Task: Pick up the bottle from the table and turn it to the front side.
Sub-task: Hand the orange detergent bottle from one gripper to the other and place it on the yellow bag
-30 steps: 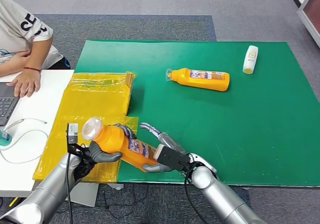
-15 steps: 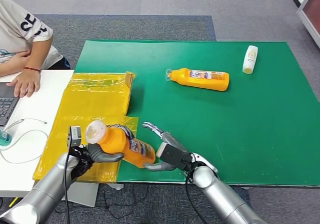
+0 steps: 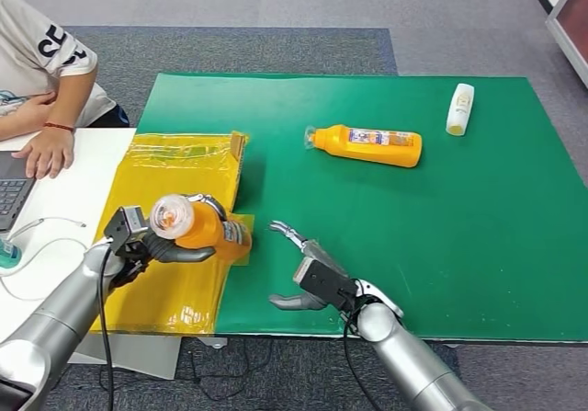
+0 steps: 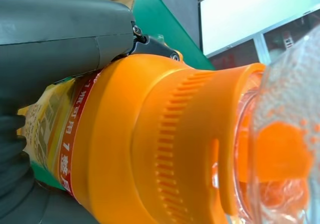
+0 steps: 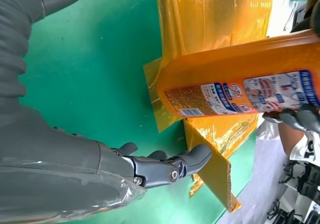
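My left hand (image 3: 163, 247) grips an orange bottle (image 3: 201, 227) with a clear cap, lifted over the yellow sheet with the cap pointing toward me. In the left wrist view the bottle (image 4: 158, 144) is close up, my fingers (image 4: 64, 38) wrapped round its labelled body. My right hand (image 3: 305, 278) hovers open over the green mat near the front edge, a little right of the bottle and apart from it. The right wrist view shows the bottle (image 5: 241, 86) with its printed label beyond my spread fingers (image 5: 170, 166). A second orange bottle (image 3: 367, 144) lies on its side mid-mat.
A green mat (image 3: 430, 245) covers the table. A yellow plastic-wrapped sheet (image 3: 174, 181) lies at its left. A small white bottle (image 3: 460, 108) lies at the far right. A person's arm (image 3: 51, 135) rests on a white desk (image 3: 62, 209) at left, beside a laptop.
My left hand has carried the orange bottle to the left, away from the right hand. The right hand has let go of the bottle's base and stays open over the mat.
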Robot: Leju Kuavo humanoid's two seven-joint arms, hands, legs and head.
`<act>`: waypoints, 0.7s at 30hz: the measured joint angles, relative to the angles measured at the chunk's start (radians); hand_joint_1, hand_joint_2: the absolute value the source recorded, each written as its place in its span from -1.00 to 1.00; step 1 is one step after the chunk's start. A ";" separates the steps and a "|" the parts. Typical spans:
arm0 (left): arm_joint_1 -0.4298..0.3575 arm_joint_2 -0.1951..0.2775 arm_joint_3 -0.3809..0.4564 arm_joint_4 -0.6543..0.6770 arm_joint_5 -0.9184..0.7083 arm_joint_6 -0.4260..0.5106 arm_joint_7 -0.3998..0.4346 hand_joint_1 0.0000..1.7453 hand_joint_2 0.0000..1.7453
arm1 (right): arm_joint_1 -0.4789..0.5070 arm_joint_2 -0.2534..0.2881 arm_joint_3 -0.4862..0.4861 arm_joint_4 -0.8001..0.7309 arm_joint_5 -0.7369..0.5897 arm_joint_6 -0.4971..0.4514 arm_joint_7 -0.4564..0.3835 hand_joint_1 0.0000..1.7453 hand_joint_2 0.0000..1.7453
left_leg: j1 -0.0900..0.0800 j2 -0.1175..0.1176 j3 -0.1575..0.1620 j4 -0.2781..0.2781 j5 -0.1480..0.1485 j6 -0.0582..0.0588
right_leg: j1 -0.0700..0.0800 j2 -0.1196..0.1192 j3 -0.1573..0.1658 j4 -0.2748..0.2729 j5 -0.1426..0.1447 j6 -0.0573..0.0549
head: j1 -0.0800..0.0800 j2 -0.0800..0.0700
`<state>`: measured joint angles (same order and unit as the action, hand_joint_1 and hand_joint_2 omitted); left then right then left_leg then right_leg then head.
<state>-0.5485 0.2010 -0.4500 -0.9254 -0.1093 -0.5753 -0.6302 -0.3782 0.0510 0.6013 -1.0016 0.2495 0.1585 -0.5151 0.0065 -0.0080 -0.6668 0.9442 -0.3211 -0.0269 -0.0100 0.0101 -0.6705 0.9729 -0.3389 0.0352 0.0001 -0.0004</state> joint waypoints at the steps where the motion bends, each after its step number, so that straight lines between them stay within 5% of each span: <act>1: -0.005 0.003 -0.009 0.002 -0.011 0.010 0.001 1.00 1.00 | 0.000 0.001 -0.001 0.002 0.001 -0.001 -0.001 -1.00 1.00 | 0.000 0.000 0.000 0.000 0.000 0.000 | 0.000 0.000 0.000 0.000 0.000 0.000 | 0.000 0.000; 7: -0.062 0.036 -0.084 0.022 -0.095 0.032 0.034 1.00 1.00 | -0.003 0.006 -0.002 0.018 0.003 -0.003 -0.005 -1.00 1.00 | 0.000 0.000 0.000 0.000 0.000 0.000 | 0.000 0.000 0.000 0.000 0.000 0.000 | 0.000 0.000; 21: -0.393 0.124 -0.436 0.131 -0.274 -0.052 0.245 1.00 1.00 | -0.044 0.041 -0.002 0.068 0.014 0.005 -0.012 -1.00 1.00 | 0.001 0.000 0.003 0.000 0.002 -0.002 | 0.001 0.001 0.002 0.000 0.003 -0.003 | 0.000 0.000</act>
<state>-0.9416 0.3245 -0.8860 -0.7942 -0.3835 -0.6275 -0.3851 -0.4219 0.0925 0.5997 -0.9337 0.2636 0.1637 -0.5272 0.0070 -0.0078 -0.6641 0.9441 -0.3186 -0.0291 -0.0094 0.0108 -0.6689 0.9732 -0.3363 0.0326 0.0001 -0.0004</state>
